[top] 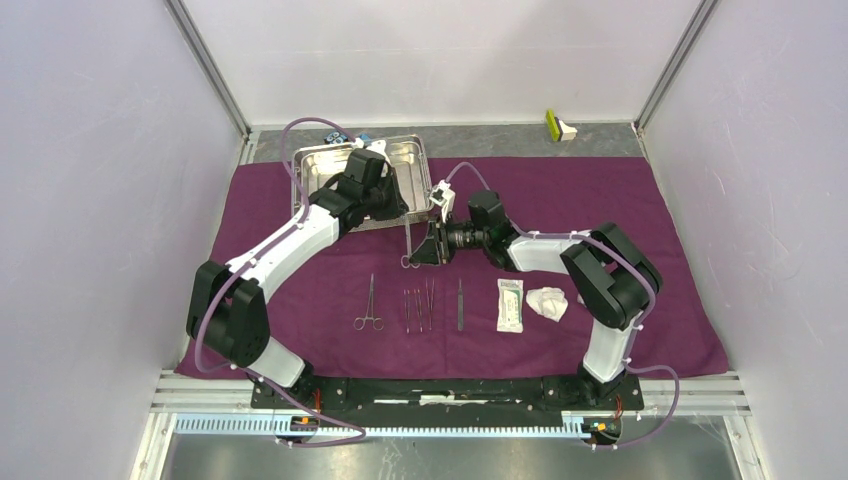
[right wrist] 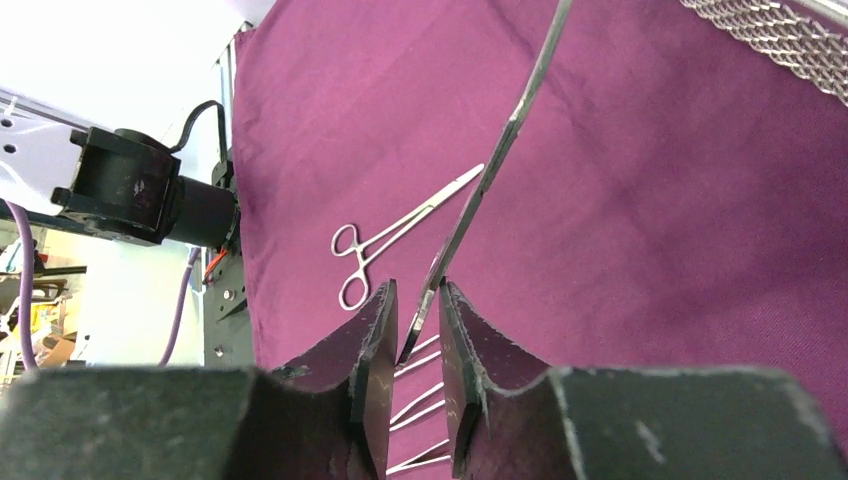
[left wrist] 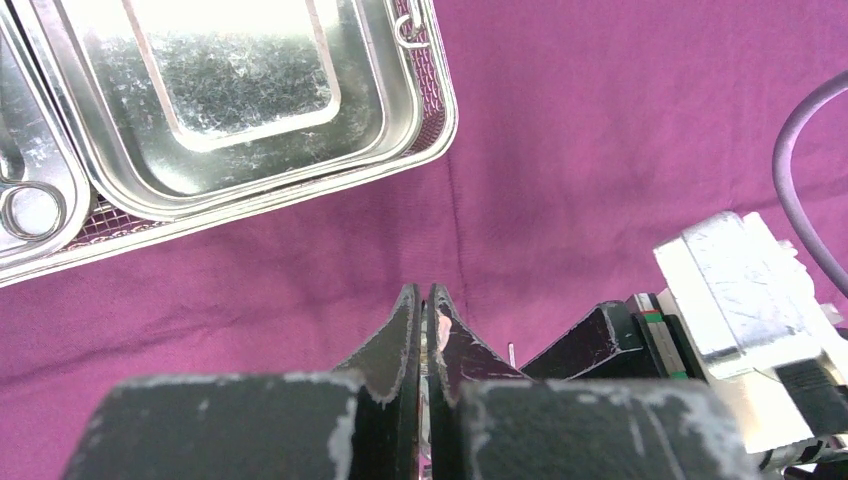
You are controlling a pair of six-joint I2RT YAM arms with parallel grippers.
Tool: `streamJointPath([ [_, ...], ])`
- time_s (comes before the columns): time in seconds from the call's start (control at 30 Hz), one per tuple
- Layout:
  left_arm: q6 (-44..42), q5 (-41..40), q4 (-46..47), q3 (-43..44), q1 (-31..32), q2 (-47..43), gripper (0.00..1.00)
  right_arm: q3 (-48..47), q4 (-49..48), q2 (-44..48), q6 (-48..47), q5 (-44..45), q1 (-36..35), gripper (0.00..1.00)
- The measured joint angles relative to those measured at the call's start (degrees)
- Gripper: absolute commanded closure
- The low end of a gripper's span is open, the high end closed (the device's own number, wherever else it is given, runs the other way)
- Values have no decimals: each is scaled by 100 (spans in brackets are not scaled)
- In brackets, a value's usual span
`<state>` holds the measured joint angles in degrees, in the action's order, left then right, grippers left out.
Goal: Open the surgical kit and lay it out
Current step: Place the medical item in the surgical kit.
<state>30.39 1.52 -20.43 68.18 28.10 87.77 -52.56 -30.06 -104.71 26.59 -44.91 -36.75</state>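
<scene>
Purple cloth wrap (top: 600, 200), slim steel forceps (right wrist: 500, 150) between parted R claw (right wrist: 418, 290), poss. touching

Tray (top: 318, 168) far-left on cloth (top: 600, 200); instrument row (top: 417, 310) nearer, centre; packet (top: 510, 305) then gauze (top: 547, 302) right of row.

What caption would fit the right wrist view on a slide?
Right pincer straddles a slim instrument over purple cloth; forceps lie beyond.

I see a large purple cloth wrap (top: 600, 200) spread flat, with a shiny steel tray (top: 420, 160) at its far left edge. Nearer me lie, left to right, ring-handled forceps (top: 368, 305), thin tweezers (top: 418, 308), a white sealed packet (top: 510, 304) and white gauze wads (top: 547, 301). A second forceps (right wrist: 500, 150) hangs upright, rings down, just before the tray.
</scene>
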Motion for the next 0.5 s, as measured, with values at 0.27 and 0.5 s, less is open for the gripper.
streamJointPath([
  [0.27,0,35,-44,0,-28,-4,98,0,190,-37,-37,57,13,99],
  [0.5,-96,221,-48,2,-94,-76,74,-24,358,-37,-13,208,61,100],
])
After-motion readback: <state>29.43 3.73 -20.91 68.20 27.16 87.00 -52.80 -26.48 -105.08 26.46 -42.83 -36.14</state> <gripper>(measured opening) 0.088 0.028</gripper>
